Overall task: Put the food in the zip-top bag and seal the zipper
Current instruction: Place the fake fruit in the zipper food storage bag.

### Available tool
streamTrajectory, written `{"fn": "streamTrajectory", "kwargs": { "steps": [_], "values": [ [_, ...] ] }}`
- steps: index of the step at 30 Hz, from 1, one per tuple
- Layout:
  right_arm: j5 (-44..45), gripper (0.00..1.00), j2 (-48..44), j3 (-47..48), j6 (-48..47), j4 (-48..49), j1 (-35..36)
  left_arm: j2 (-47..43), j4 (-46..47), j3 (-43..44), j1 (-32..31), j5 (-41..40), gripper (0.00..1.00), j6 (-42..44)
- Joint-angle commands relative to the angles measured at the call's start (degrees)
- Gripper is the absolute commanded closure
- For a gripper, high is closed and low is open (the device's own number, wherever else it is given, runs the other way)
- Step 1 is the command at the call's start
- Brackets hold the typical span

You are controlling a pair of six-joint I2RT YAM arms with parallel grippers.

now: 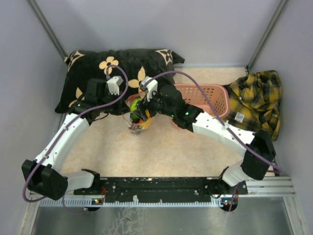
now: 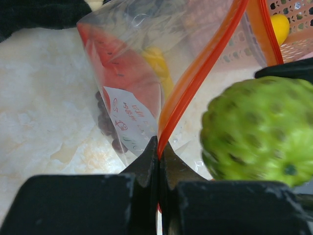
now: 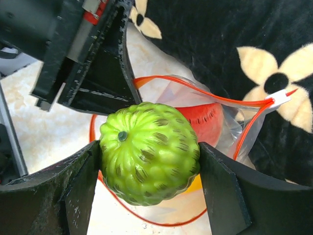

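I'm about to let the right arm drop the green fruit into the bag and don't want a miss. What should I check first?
1. Right gripper clamps the bumpy green toy fruit: ok.
2. Left gripper pinches the red-orange zipper strip of the clear plastic bag: ok.
3. Bag mouth held open in a loop: ok.
4. Fruit centred over the mouth: cannot tell.
5. Room beside the red watermelon slice inside: cannot tell.

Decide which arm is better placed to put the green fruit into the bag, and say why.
Right. The right gripper holds the green fruit at the bag's open mouth; the left gripper is shut on the zipper, holding the bag up.
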Motion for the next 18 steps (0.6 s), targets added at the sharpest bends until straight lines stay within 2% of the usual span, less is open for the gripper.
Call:
{"fn": "streamTrajectory", "kwargs": {
  "steps": [1, 6, 11, 18],
  "values": [
    [3.3, 0.5, 2.8, 4.2, -4.7, 1.5, 0.7, -0.9, 1.4, -0.3, 0.3, 1.2, 1.0, -0.2],
    [10.8, 0.43, 4.9, 3.9, -8.9, 2.2, 0.7, -1.0, 1.4, -0.3, 0.3, 1.4, 1.0, -0.2],
    [14.2, 0.33, 7.3, 4.6, -10.4, 3.3, 0.7, -1.3, 1.5, -0.4, 0.3, 1.5, 1.0, -0.2],
    [16.1, 0.26, 6.8, 4.8, -11.2, 4.5, 0.7, -0.9, 1.6, -0.4, 0.3, 1.8, 1.0, -0.3]
  ]
}}
